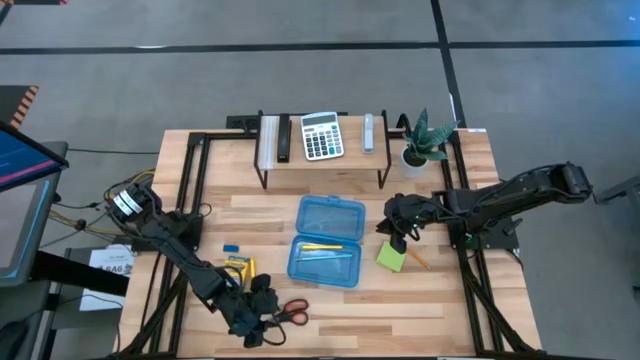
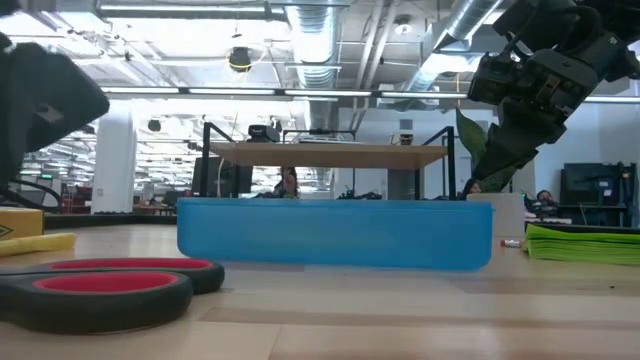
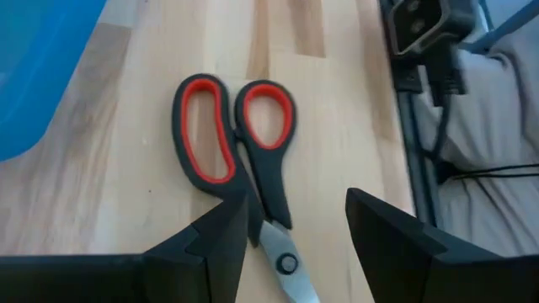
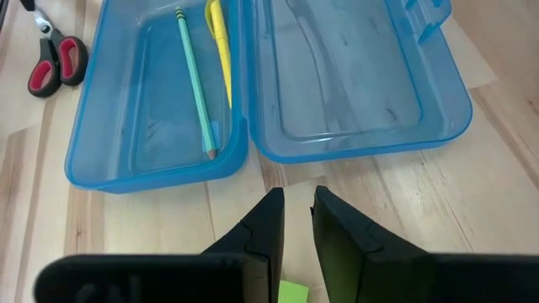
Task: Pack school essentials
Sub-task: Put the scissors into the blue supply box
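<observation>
Where scissors (image 3: 244,160) lie: left claw (image 3: 295,231) agape, empty.

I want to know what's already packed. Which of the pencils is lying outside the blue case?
The orange pencil, on the bare table beside the green sticky-note pad, under the right gripper. The yellow one and the teal one lie inside the open blue case.

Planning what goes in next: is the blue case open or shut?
Open: the blue case lies spread flat, two pencils inside one half.
</observation>
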Robot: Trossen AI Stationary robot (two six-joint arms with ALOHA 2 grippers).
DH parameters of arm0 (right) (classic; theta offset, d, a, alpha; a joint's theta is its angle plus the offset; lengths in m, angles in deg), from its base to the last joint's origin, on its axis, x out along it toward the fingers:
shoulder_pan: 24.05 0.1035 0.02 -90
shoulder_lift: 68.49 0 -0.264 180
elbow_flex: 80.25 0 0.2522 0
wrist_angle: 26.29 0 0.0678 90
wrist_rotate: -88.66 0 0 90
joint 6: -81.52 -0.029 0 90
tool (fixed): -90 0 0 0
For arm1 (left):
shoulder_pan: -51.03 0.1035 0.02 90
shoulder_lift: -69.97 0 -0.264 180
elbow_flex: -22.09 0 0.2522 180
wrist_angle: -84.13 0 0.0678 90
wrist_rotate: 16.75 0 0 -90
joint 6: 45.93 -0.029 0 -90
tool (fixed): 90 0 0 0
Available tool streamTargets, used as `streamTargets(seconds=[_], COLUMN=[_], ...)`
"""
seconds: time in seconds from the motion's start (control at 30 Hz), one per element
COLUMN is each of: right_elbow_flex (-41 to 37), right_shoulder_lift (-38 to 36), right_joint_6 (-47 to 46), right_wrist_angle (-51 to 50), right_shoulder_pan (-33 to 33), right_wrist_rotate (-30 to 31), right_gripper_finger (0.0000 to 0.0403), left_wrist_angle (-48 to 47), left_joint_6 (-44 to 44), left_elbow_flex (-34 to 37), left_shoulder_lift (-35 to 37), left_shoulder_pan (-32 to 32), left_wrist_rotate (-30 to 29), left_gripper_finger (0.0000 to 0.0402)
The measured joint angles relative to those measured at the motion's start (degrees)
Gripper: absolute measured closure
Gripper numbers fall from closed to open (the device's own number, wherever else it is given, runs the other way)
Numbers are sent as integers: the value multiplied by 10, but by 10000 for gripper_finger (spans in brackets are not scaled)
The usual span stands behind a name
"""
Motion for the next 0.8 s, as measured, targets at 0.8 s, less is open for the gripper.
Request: streamTargets(seconds=[0.8], right_elbow_flex=[0], right_shoulder_lift=[0], right_joint_6=[1], right_wrist_angle=[11], right_shoulder_pan=[0], right_wrist_rotate=[0], right_gripper_finger=[315], left_wrist_angle=[-93], left_joint_6=[58], left_elbow_flex=[-68], left_shoulder_lift=[-86], left_shoulder_pan=[12], left_wrist_rotate=[68], left_gripper_finger=[214])
